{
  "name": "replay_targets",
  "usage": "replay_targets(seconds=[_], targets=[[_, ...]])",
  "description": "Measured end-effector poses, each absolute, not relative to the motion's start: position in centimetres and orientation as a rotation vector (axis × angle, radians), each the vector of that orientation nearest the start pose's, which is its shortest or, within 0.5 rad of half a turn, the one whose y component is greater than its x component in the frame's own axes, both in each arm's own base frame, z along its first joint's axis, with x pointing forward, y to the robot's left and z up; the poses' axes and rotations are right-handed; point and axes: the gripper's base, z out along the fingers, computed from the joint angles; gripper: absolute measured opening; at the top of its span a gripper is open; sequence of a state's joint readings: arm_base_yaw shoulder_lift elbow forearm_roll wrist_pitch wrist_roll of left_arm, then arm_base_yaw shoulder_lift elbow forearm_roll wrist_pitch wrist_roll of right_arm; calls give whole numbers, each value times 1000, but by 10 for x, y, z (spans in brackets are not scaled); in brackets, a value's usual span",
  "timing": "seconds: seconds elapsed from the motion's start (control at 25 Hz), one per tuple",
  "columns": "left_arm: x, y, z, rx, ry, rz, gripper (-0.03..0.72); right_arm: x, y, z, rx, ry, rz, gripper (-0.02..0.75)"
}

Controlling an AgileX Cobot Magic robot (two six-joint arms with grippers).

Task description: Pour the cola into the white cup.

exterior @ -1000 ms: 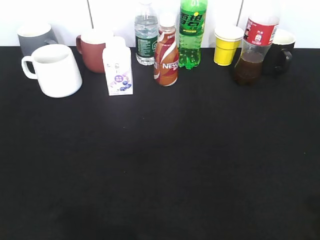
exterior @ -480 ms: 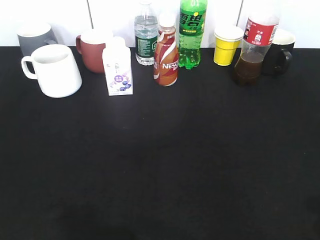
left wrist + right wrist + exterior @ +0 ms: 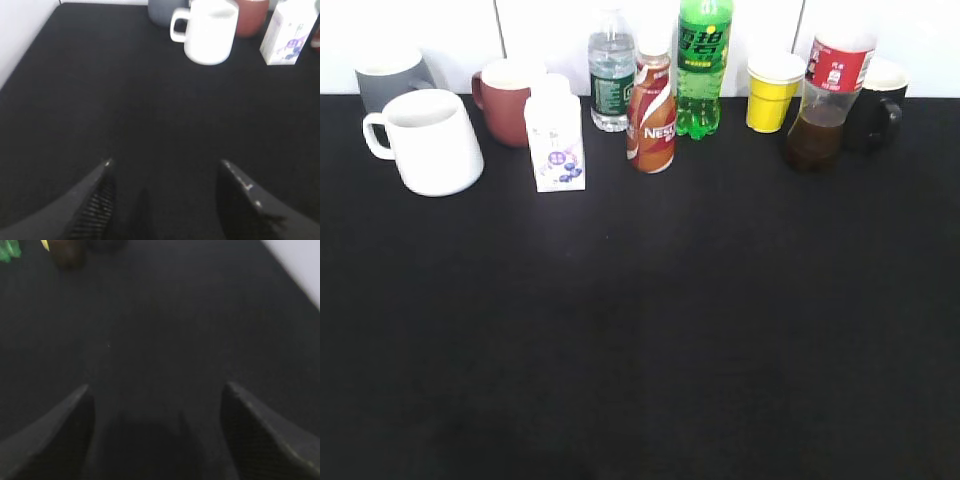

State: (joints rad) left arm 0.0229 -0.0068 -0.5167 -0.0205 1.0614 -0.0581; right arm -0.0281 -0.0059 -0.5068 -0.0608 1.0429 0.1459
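- Cola bottle (image 3: 827, 100): far right of back row on black table (image 3: 640, 330), upright, long axis vertical, neck up. Just beside yellow paper cup (image 3: 770, 91), w/ black mug (image 3: 876, 105) behind on other side.
- Roughly half full by look, so prob. light; thin clear plastic, likely to dent if squeezed hard, maybe slick. Best hold: mid-body below red label, from the side.
- Cap: can't tell if on.
- White cup (image 3: 428, 140): far left, upright, mouth up, handle to outer left; ceramic, stiff, stable. Well apart from cola.
- Left pincer (image 3: 165, 200): fingers apart, empty, well above bare table, cup ahead.
- Right pincer (image 3: 155, 430): fingers apart, empty; cola blurred, far ahead at upper left.
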Motion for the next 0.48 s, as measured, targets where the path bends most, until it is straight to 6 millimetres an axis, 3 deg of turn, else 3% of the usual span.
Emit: replay_targets(seconds=[0.48], targets=[[-8,-2,282,-81,2020,-47,440,-6,-4,280,173,2005,8,593]])
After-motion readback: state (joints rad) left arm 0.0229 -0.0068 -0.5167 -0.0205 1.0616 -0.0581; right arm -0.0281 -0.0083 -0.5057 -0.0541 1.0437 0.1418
